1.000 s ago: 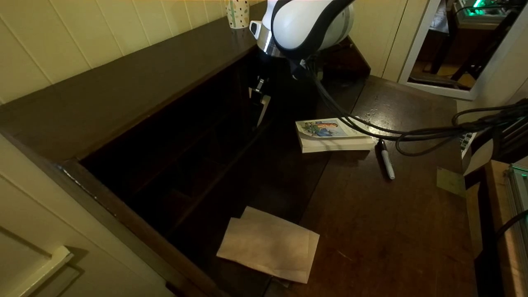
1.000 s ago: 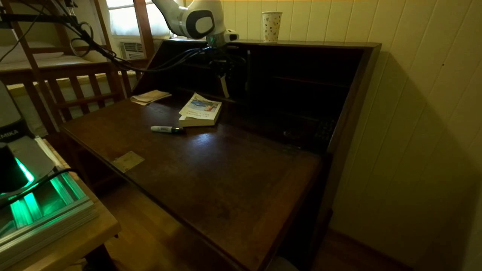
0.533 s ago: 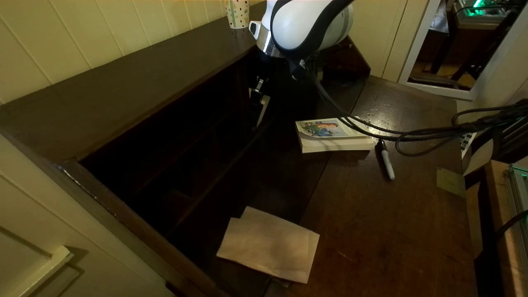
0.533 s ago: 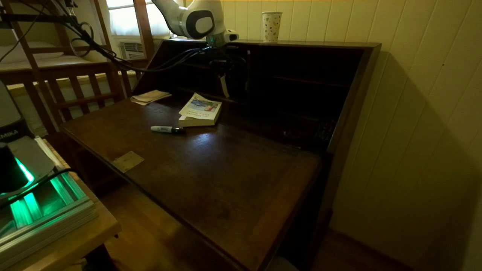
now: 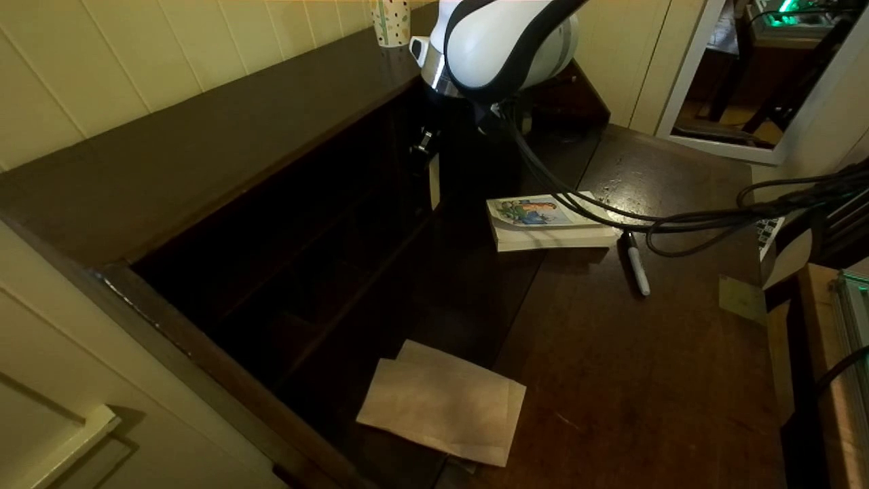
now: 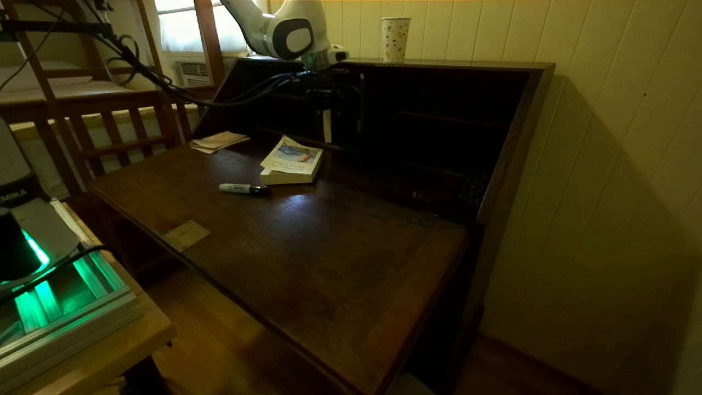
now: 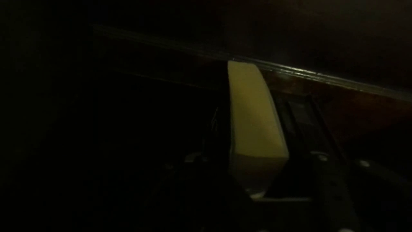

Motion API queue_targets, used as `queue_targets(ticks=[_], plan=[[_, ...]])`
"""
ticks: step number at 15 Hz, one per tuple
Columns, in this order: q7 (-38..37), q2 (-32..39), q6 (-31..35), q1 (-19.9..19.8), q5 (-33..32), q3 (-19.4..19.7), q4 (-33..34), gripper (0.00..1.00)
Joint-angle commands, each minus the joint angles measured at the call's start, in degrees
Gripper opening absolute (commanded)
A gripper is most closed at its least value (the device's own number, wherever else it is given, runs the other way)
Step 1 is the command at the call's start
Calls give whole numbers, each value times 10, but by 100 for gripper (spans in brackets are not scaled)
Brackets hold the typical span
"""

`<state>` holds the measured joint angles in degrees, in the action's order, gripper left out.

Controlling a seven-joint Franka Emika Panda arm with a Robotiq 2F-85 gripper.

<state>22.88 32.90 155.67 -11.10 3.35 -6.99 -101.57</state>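
A book [image 7: 251, 129] with cream page edges stands upright between the fingers of my gripper [image 7: 252, 104] in the wrist view. One finger [image 7: 301, 112] shows along its right side; the left finger is nearly lost in the dark. The jaws stand open around the book, though whether either pad touches it is too dark to tell. In both exterior views the book's pale edge [image 5: 434, 182] [image 6: 327, 126] hangs or stands vertically below the hand, within the desk's dark shelf unit. Its lower end comes close to a ledge [image 7: 299, 72], and contact there cannot be made out.
On the desktop [image 6: 307, 263] lie another book [image 6: 293, 159], a marker [image 6: 241, 189] and brown folded paper [image 5: 445, 401]. A patterned cup [image 6: 395, 38] stands on the shelf top. Upright dividers and the top board enclose the hand; cables [image 5: 611, 217] trail over the desk.
The book between the fingers has swung from a tilt to upright. The jaws have spread and the wrist has shifted slightly. Everything on the desk stays where it was.
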Motion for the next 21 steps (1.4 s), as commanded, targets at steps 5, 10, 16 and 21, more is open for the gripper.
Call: queue_targets(ticks=[5,10,16,21], plan=[[-1,17,37,-1,2,-7,15,100],[0,3,49,-1,1,-13,0,100],[-57,-45,27,48,-46,40,-35,100],[-152,-82,-9,109,-106,102,-62,100]])
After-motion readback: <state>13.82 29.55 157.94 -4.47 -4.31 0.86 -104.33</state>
